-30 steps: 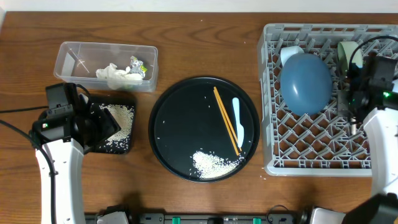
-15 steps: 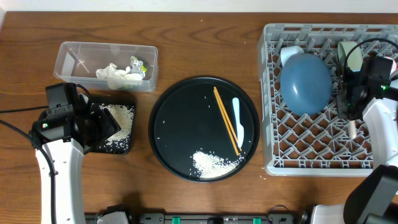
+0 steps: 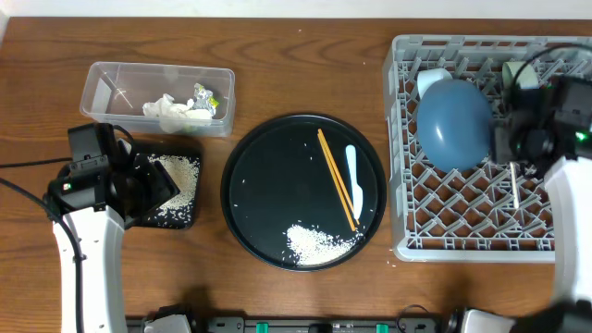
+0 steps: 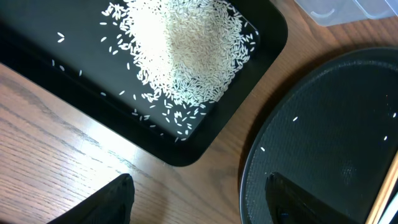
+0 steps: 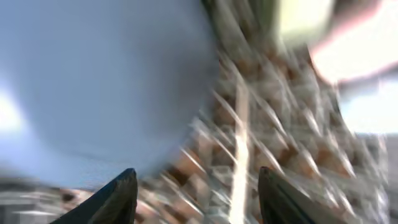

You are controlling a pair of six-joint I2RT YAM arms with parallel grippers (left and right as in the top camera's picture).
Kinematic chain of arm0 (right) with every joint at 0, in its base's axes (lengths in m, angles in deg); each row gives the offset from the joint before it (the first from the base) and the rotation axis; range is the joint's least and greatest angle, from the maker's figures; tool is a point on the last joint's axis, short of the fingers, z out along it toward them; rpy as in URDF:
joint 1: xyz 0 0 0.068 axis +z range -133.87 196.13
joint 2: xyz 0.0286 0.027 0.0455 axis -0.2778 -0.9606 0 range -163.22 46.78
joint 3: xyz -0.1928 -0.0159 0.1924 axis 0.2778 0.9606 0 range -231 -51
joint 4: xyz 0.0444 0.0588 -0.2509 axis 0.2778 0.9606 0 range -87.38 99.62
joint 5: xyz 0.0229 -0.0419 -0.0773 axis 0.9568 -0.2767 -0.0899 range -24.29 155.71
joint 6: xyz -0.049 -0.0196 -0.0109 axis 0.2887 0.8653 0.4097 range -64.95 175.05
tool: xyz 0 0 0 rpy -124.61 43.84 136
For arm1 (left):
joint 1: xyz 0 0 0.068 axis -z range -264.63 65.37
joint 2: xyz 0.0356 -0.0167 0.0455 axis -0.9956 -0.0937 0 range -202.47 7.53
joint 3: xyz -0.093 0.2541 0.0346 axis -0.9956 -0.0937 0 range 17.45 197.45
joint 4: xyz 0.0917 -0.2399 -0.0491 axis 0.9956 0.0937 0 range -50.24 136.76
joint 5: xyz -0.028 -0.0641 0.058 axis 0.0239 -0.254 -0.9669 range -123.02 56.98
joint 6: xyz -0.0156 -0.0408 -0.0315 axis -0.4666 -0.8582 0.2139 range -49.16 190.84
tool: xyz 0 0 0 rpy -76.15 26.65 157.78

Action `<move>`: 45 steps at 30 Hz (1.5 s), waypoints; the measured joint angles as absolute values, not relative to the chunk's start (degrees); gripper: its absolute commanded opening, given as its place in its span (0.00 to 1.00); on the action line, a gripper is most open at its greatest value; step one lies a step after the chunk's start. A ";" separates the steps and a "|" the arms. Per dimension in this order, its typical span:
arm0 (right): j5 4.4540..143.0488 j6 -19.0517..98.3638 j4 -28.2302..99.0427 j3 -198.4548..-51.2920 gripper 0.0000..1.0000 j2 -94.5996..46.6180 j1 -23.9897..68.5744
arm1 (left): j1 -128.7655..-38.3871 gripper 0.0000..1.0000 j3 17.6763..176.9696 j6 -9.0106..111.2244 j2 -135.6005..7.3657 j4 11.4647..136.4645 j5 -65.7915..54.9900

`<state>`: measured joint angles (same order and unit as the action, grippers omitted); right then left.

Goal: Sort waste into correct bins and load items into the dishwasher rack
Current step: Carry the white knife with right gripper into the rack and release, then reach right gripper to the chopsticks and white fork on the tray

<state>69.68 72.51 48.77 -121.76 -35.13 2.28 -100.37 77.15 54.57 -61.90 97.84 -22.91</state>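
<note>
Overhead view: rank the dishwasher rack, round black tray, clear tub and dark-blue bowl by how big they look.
1. dishwasher rack, largest even though the frame edge cuts it off
2. round black tray
3. clear tub
4. dark-blue bowl, smallest, though it sits slightly nearer the camera

Carried the right gripper (image 5: 196, 193) a little leftward over the dishwasher rack (image 3: 462, 231), nearer the big dark-blue bowl (image 3: 453, 120), hiding more of the mint-green bowl (image 3: 524, 76) than a second ago. Spread its fingers wide, no longer pinching the white plastic cutlery (image 3: 514, 185). Left that cutlery lying on the lattice floor just right of the bowl, slightly further left than before and pointing away from the gripper.
</note>
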 measured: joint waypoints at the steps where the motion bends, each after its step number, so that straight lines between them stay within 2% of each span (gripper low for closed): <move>1: 73.11 71.85 48.38 -122.59 0.54 -33.05 3.53 | -100.37 0.69 77.15 54.55 -61.90 97.84 -22.91; 5: 81.70 69.69 48.20 -124.34 0.56 -27.32 10.09 | -100.37 0.69 77.17 54.55 -61.90 97.84 -22.89; 9: 84.87 68.24 48.29 -124.43 0.56 -28.00 20.03 | -100.37 0.69 77.17 54.57 -61.90 97.84 -22.91; 16: 80.06 62.30 48.42 -124.40 0.55 -37.25 36.27 | -100.37 0.69 77.15 54.57 -61.90 97.87 -22.89; 19: 75.99 57.34 48.27 -124.38 0.53 -41.86 40.16 | -100.37 0.69 77.15 54.55 -61.90 97.87 -22.89; 29: 67.18 37.58 47.74 -124.32 0.53 -56.87 44.25 | -100.37 0.69 77.15 54.55 -61.90 97.84 -22.91; 33: 66.24 33.80 47.72 -124.32 0.44 -60.83 44.84 | -100.37 0.69 77.17 54.55 -61.90 97.84 -22.91; 41: 64.17 30.45 47.70 -124.29 0.40 -66.01 45.06 | -100.37 0.70 77.17 54.55 -61.90 97.82 -22.91; 43: 63.29 29.82 47.55 -124.32 0.34 -66.45 45.10 | -100.37 0.69 77.15 54.55 -61.90 97.87 -22.91; 45: 62.75 29.34 47.29 -124.34 0.32 -66.49 45.38 | -100.37 0.69 77.15 54.55 -61.90 97.87 -22.91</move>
<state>62.75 29.34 47.29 -124.34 -66.49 45.38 -100.37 77.15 54.55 -61.90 97.87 -22.91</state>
